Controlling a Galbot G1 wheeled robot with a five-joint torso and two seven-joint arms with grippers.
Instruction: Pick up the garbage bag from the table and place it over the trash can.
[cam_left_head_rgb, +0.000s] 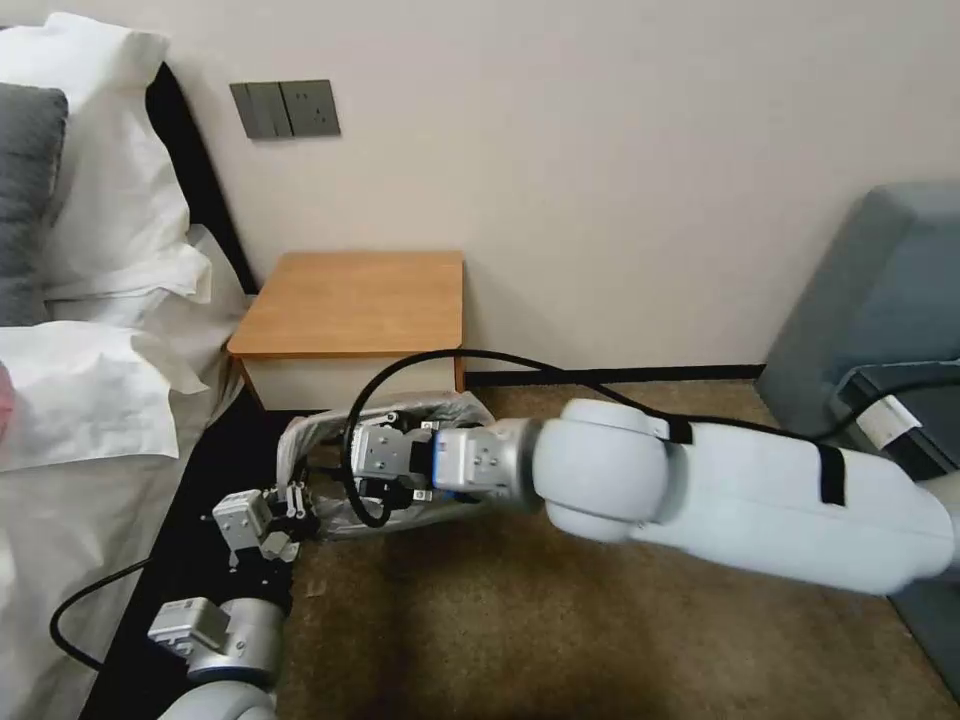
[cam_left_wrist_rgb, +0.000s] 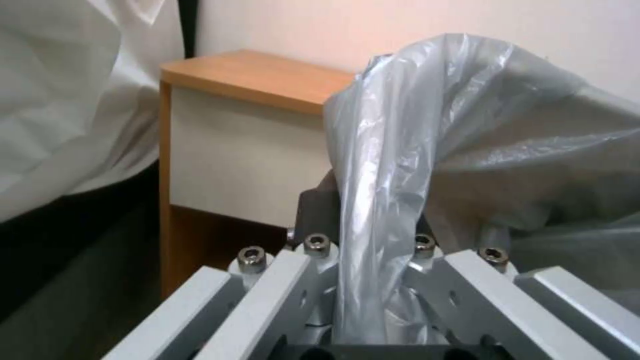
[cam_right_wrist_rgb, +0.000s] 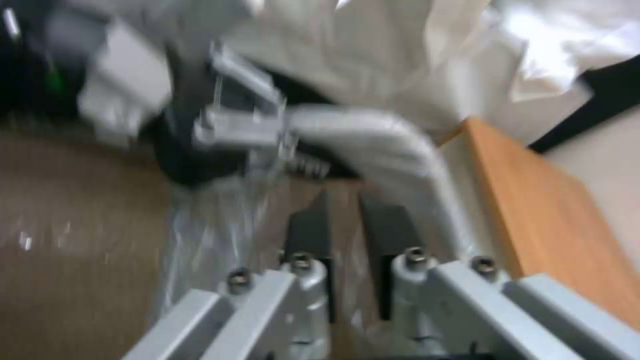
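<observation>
Left gripper (cam_left_wrist_rgb: 373, 235) fingers (cam_left_wrist_rgb: 317, 210) pinch the garbage bag (cam_left_wrist_rgb: 467, 125) beside the table (cam_left_wrist_rgb: 260, 75).

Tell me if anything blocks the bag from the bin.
Nothing visible does. The garbage bag already drapes the spot below the table; the left gripper clamps a fold, and the right gripper reaches into it.

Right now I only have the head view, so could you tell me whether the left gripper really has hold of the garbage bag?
Observer: Yes. In the left wrist view, a fold of the garbage bag runs down between the left gripper's fingers and is pinched there.
Operator: Thank you. And the right gripper?
Observer: In its wrist view, translucent film lies across the right gripper, but I cannot tell whether it grips.
Operator: Where is the loose plastic?
Observer: From the left wrist, it rises above that gripper, in front of the table's white drawer front.
</observation>
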